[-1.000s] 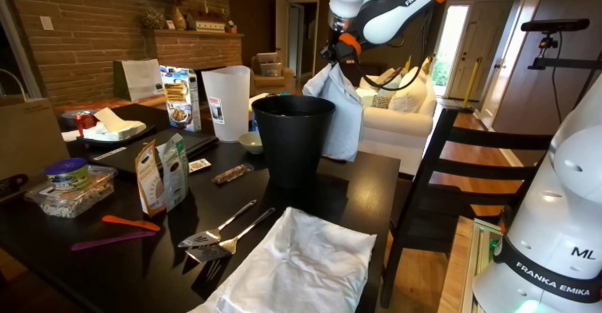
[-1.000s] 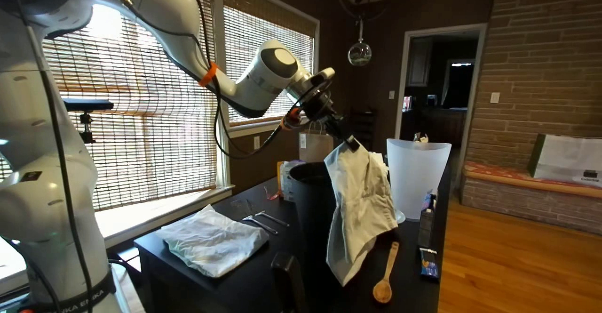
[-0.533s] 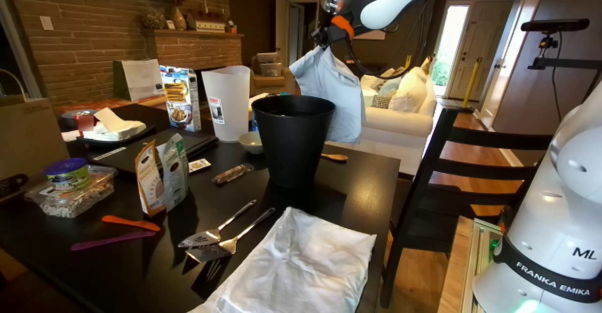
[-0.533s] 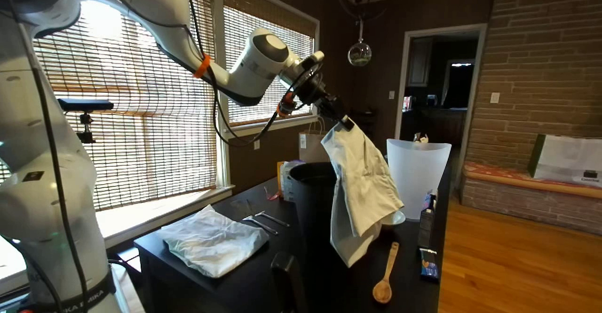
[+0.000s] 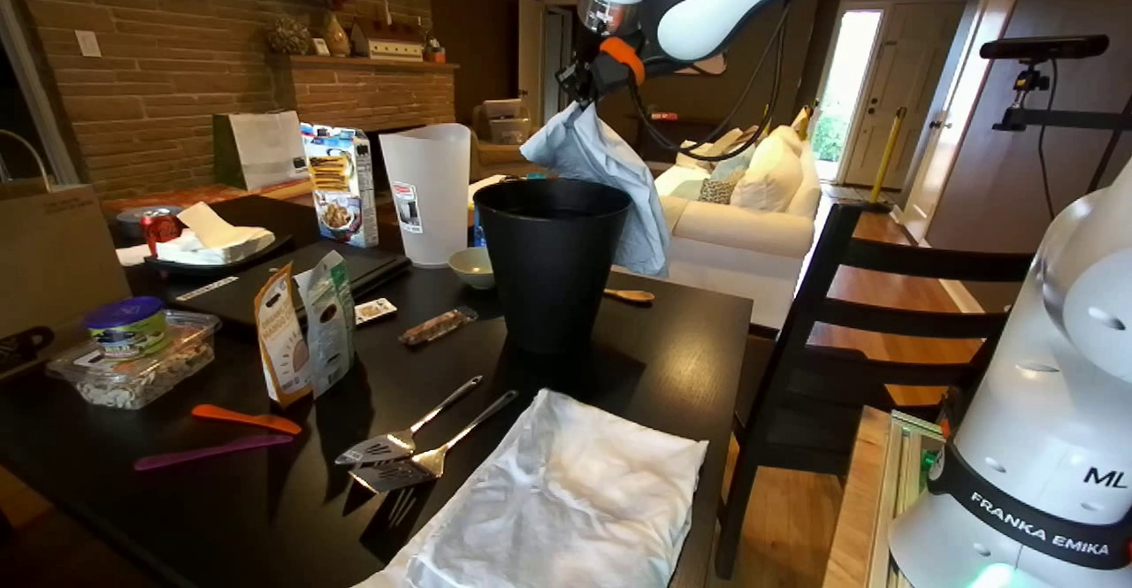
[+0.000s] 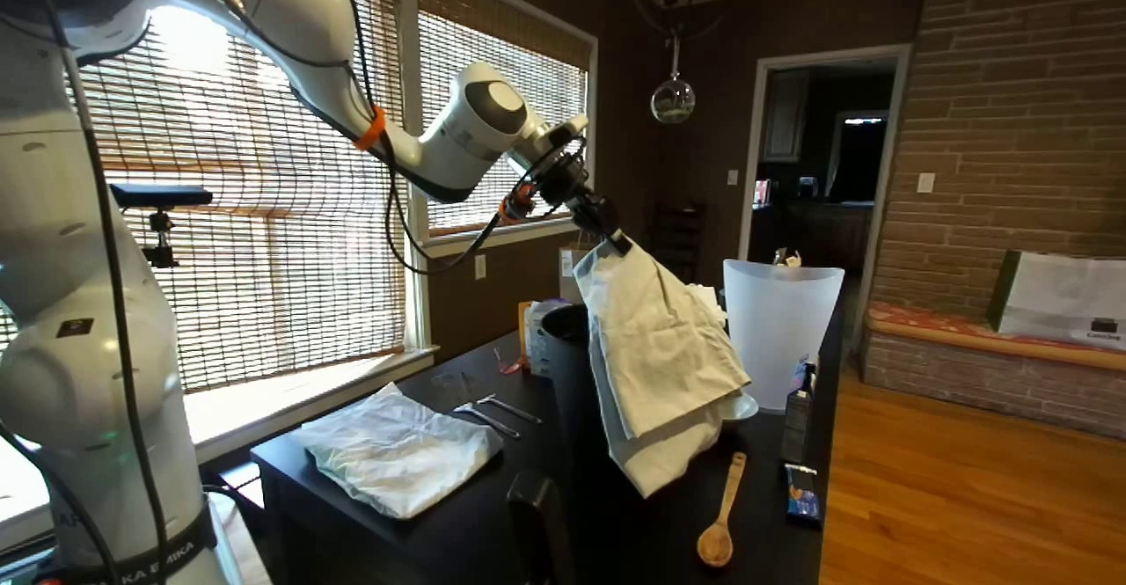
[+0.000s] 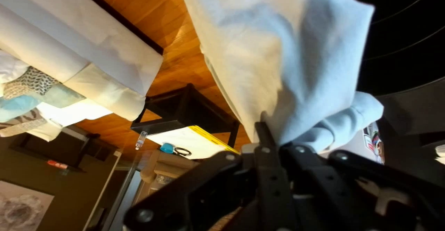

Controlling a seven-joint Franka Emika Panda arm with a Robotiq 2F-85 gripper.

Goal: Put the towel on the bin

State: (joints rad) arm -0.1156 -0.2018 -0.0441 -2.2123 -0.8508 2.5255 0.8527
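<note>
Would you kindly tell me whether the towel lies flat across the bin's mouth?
No, in an exterior view the towel hangs from the fingers, and the bin is open on top.

The dark table [image 5: 699,327] carries the bin [image 5: 553,270], spatulas [image 5: 431,461] and crinkled cloth [image 5: 575,500].

In an exterior view, the gripper [image 6: 620,244] holds the towel [image 6: 673,347] at its top. The towel hangs partly before the black bin [image 6: 572,374]; whether they touch is difficult to see. A wooden spoon [image 6: 717,539] lies near, on the right.
</note>
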